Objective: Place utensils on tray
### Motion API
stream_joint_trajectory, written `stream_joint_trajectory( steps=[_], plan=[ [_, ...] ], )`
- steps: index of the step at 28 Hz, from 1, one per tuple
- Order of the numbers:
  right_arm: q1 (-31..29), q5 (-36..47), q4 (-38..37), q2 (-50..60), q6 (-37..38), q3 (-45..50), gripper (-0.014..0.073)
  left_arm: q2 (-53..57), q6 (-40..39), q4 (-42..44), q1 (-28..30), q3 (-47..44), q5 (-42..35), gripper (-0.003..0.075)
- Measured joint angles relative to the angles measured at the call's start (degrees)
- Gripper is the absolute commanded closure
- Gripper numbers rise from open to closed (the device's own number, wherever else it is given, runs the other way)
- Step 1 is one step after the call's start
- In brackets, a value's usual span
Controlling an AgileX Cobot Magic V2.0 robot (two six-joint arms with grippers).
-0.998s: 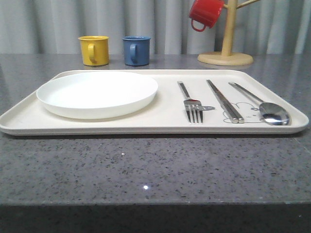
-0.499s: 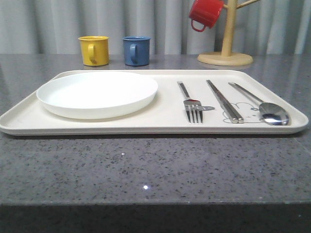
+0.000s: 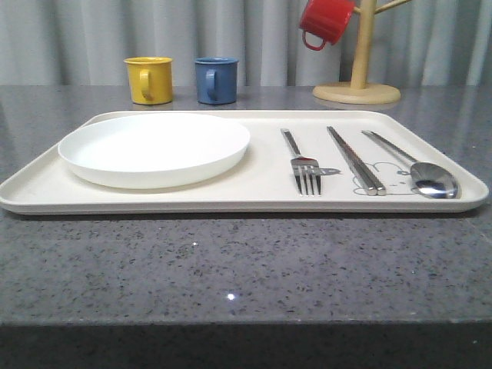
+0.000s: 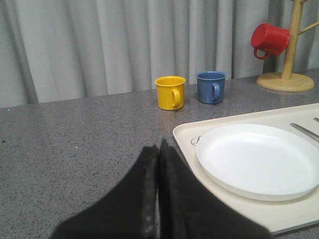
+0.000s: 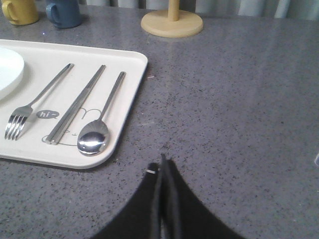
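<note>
The cream tray (image 3: 269,196) lies across the grey table. On its right half rest three silver utensils side by side: a fork (image 3: 301,163), a pair of chopsticks (image 3: 354,159) and a spoon (image 3: 419,169). The right wrist view shows the same fork (image 5: 30,108), chopsticks (image 5: 76,105) and spoon (image 5: 98,128) on the tray (image 5: 130,74). My right gripper (image 5: 162,164) is shut and holds nothing, over bare table just off the tray's right corner. My left gripper (image 4: 158,148) is shut on nothing, over the table beside the tray's (image 4: 185,142) left edge.
A round white plate (image 3: 154,148) fills the tray's left half. Behind the tray stand a yellow mug (image 3: 148,79) and a blue mug (image 3: 215,79). A wooden mug tree (image 3: 358,84) at the back right carries a red mug (image 3: 324,21). Grey curtains close off the back.
</note>
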State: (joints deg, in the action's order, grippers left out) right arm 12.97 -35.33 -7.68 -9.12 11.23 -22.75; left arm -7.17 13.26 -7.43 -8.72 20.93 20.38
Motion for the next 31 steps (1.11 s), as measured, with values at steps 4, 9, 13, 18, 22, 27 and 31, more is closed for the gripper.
stream_joint_trajectory(
  steps=[4,9,13,18,22,27,31],
  plan=[
    [0.00,0.04,0.00,0.00,0.00,0.00,0.0662,0.00,0.00,0.00,0.00,0.00,0.00,0.0738],
    [0.00,0.04,-0.10,0.00,0.00,0.00,0.0662,0.00,0.00,0.00,0.00,0.00,0.00,0.0738],
    [0.00,0.04,-0.10,0.00,0.00,0.00,0.0662,0.00,0.00,0.00,0.00,-0.13,-0.27,0.0738],
    [0.00,0.04,-0.10,0.00,0.00,0.00,0.0662,4.55,0.00,0.80,1.36,-4.77,-0.91,0.0738],
    [0.00,0.13,-0.10,0.08,0.00,0.00,0.0662,7.47,-0.14,1.16,4.79,-10.00,-1.41,0.0738],
    [0.00,0.13,-0.10,0.08,0.00,0.00,0.0662,7.47,-1.08,1.26,6.62,-17.53,-6.36,0.0738],
    [0.00,0.13,-0.10,0.08,0.00,0.00,0.0662,7.47,-1.22,1.26,6.62,-21.11,-9.07,0.0738]
  ],
)
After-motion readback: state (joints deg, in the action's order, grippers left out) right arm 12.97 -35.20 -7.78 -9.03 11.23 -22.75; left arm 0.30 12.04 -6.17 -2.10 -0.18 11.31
